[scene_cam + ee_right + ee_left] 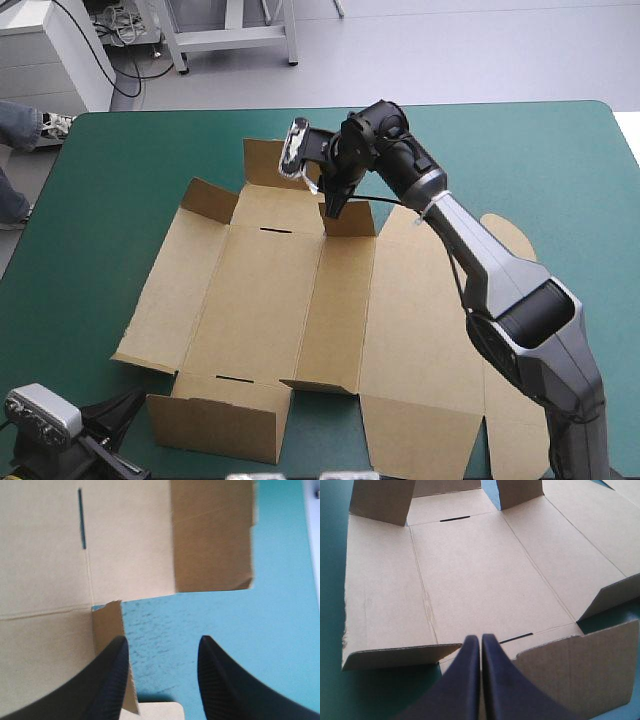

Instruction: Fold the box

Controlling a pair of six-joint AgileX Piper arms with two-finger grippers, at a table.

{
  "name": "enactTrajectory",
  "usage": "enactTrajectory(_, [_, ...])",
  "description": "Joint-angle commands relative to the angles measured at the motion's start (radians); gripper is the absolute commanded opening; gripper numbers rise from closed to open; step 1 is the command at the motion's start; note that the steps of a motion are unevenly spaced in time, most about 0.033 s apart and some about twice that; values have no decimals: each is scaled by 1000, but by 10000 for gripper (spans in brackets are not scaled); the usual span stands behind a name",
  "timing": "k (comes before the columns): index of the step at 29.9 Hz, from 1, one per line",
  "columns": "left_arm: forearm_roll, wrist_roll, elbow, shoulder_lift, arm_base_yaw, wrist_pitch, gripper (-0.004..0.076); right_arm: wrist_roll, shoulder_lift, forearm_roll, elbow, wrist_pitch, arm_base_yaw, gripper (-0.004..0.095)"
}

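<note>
Fingers (112, 680) of your right gripper (162, 641) stand apart, holding nothing, at the far edge of the box (270, 300). A small upright flap (107, 625) sits just inside the gap, close against one finger, and bare teal-green cover (560, 170) fills the rest. Your left gripper (480, 639) is pinched to a single point with nothing in it, at the near edge beside the raised near wall (580, 672). Whether it touches the board I cannot tell. The box lies spread over the middle of the cover, base flat, several flaps part-raised.

The step looks like taking that flap to bring the far side up. Centre the flap between your fingers before you close, so it is pinched flat rather than pushed over. Grip near its free edge, then swing about the crease, not along it, or the sheet is likely to slide. Consider pressing the base with your left gripper as an anchor. The narrow slot (270, 230) near the far crease probably takes a tab, so keep it uncovered.

No brand, label or writing shows anywhere: the board is plain brown.
</note>
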Motion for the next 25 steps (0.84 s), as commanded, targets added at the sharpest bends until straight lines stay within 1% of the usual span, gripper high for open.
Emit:
enactTrajectory(1, [-12, -4, -23, 17, -4, -73, -8, 94, -149, -12, -51, -20, 0, 415])
enactTrajectory(3, [-12, -4, -23, 17, -4, -73, -8, 171, -204, -23, -48, -20, 0, 413])
enactTrajectory(5, [-12, -4, -23, 17, -4, -73, -8, 250, -249, -43, -41, -20, 0, 375])
enactTrajectory(8, [-12, -4, -23, 17, -4, -73, -8, 388, -352, -90, 0, -20, 0, 159])
enactTrajectory(10, [-12, -4, -23, 17, -4, -73, -8, 442, -423, -101, 56, -20, 0, 20])
enactTrajectory(11, [-12, -4, -23, 17, -4, -73, -8, 466, -465, -110, 98, -20, 0, -21])
enactTrajectory(15, [-12, -4, -23, 17, -4, -73, -8, 526, -643, -114, 309, -20, 0, -19])
enactTrajectory(20, [-12, -4, -23, 17, -4, -73, -8, 615, -882, -111, 631, -22, 0, -19])
enactTrajectory(25, [-12, -4, -23, 17, -4, -73, -8, 712, -1108, -111, 946, -80, 0, -19])
